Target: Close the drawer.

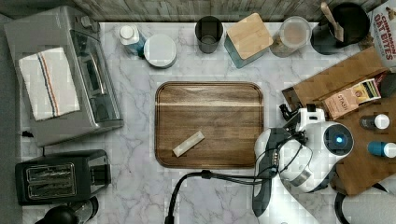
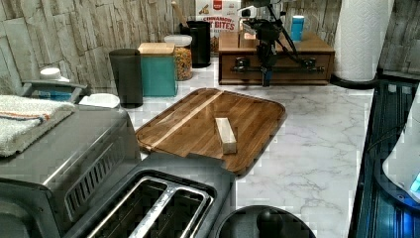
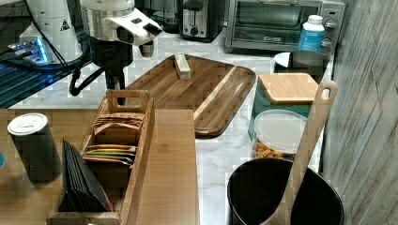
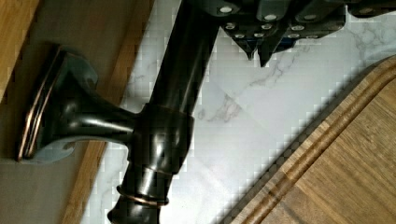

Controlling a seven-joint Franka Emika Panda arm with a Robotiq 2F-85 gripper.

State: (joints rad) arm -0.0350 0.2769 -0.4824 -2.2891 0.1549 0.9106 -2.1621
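Even, fairly bright light falls from above on the pale marble counter (image 1: 140, 144), and the wooden tray (image 1: 209, 125) carries a pale strip of wood near its far edge in the top view. All four pictures are blocky and soft, with fine detail smeared. In the wrist view the dark metal handle (image 4: 163, 126) shows soft highlights, and a shadow edges the tray's rim.
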